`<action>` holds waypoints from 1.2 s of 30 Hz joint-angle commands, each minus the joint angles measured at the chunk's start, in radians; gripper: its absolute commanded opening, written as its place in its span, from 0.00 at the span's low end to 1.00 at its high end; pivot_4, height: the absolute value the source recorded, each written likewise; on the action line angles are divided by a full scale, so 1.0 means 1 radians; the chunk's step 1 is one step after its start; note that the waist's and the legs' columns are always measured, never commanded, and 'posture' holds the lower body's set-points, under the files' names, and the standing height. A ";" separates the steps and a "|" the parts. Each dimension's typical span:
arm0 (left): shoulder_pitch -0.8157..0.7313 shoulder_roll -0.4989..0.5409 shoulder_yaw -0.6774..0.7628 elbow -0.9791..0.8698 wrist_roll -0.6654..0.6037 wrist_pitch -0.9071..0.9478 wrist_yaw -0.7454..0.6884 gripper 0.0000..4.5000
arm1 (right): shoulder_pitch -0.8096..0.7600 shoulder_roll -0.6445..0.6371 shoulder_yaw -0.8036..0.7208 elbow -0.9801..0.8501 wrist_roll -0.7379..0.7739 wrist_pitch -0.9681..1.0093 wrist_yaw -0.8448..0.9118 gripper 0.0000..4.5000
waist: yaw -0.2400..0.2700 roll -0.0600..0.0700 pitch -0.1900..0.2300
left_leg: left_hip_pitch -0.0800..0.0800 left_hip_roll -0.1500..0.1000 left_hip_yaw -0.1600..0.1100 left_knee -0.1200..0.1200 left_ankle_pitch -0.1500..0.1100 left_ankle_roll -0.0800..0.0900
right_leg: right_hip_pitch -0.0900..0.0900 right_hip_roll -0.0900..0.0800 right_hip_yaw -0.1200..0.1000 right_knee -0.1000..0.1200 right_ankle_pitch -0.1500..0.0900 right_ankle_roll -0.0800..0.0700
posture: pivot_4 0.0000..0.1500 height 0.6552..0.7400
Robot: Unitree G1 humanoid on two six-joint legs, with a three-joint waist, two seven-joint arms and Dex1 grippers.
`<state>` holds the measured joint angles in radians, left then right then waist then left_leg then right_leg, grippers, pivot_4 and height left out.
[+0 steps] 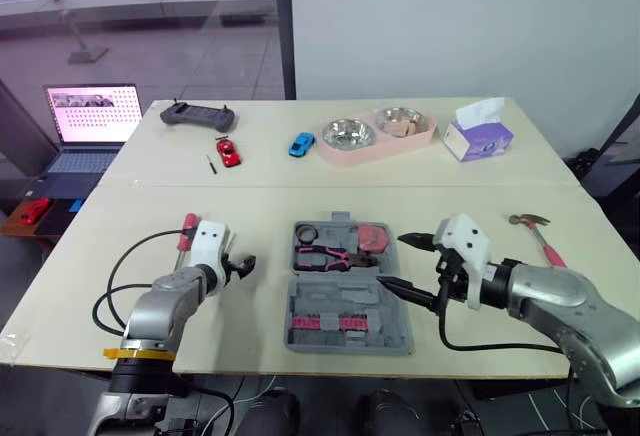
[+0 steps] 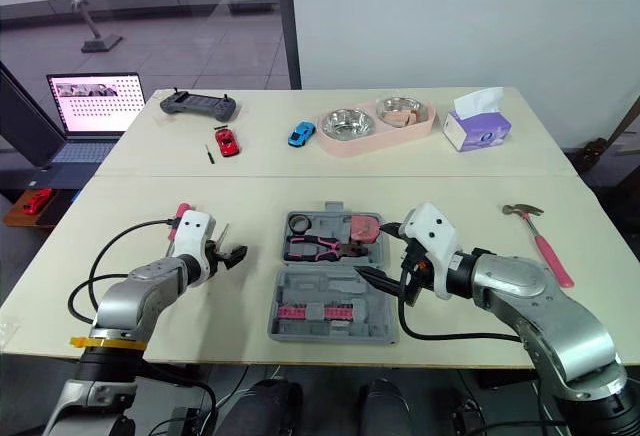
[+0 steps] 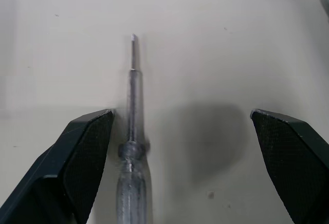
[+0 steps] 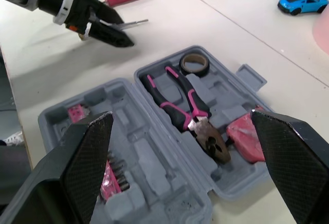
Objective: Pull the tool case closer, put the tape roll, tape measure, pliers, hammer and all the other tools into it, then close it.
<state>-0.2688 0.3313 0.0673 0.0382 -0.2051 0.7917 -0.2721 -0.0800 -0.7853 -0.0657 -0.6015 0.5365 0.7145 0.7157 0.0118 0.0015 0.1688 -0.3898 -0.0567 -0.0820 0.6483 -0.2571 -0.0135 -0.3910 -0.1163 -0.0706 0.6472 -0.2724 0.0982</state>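
The grey tool case (image 1: 400, 341) lies open near the table's front edge. In it are a tape roll (image 1: 306, 232), pink-handled pliers (image 1: 330, 256) and a pink tape measure (image 1: 373, 237). My right gripper (image 1: 392, 261) hangs open over the case's right side, holding nothing. The hammer (image 1: 540, 236) lies on the table to the right of that arm. Left of the case, my left gripper (image 3: 182, 116) is open low over the table, with a clear-handled screwdriver (image 3: 132, 147) lying between its fingers, close to one of them. A pink-handled screwdriver (image 1: 184, 228) lies just beyond it.
Across the back of the table are a game controller (image 1: 198, 114), a red toy car (image 1: 229, 151), a blue toy car (image 1: 302, 144), a pink tray (image 1: 335, 156) with two metal bowls, and a tissue box (image 1: 478, 136). A laptop (image 1: 92, 116) stands off the table's left.
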 commanded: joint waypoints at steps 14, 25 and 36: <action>0.083 -0.010 -0.006 -0.030 0.045 0.075 0.095 0.99 | -0.074 -0.033 -0.034 0.008 0.020 0.023 0.038 1.00 | 0.001 -0.002 0.001 | 0.000 0.000 0.001 -0.001 0.000 0.000 | -0.001 0.000 0.002 -0.001 0.002 -0.004 | 1.00 1.00; 0.088 -0.024 0.002 -0.023 0.044 0.071 0.117 0.99 | -0.094 -0.039 -0.035 0.018 0.019 0.036 0.055 1.00 | 0.001 -0.002 0.001 | 0.000 0.000 0.001 -0.001 0.000 0.000 | -0.001 0.000 0.002 -0.001 0.000 0.000 | 1.00 1.00; 0.072 -0.033 0.005 0.013 0.045 0.053 0.122 0.82 | -0.099 -0.039 -0.032 0.026 0.011 0.032 0.061 1.00 | 0.003 -0.002 0.001 | 0.000 0.000 0.001 -0.001 0.000 0.000 | -0.001 0.000 0.002 -0.001 0.000 0.000 | 1.00 1.00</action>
<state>-0.2306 0.3031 0.0702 -0.0162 -0.1814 0.8148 -0.1659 -0.1610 -0.8107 -0.0753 -0.5635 0.5442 0.7570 0.7745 0.0143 -0.0004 0.1697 -0.3900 -0.0566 -0.0808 0.6476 -0.2574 -0.0139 -0.3916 -0.1166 -0.0691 0.6464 -0.2726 0.0986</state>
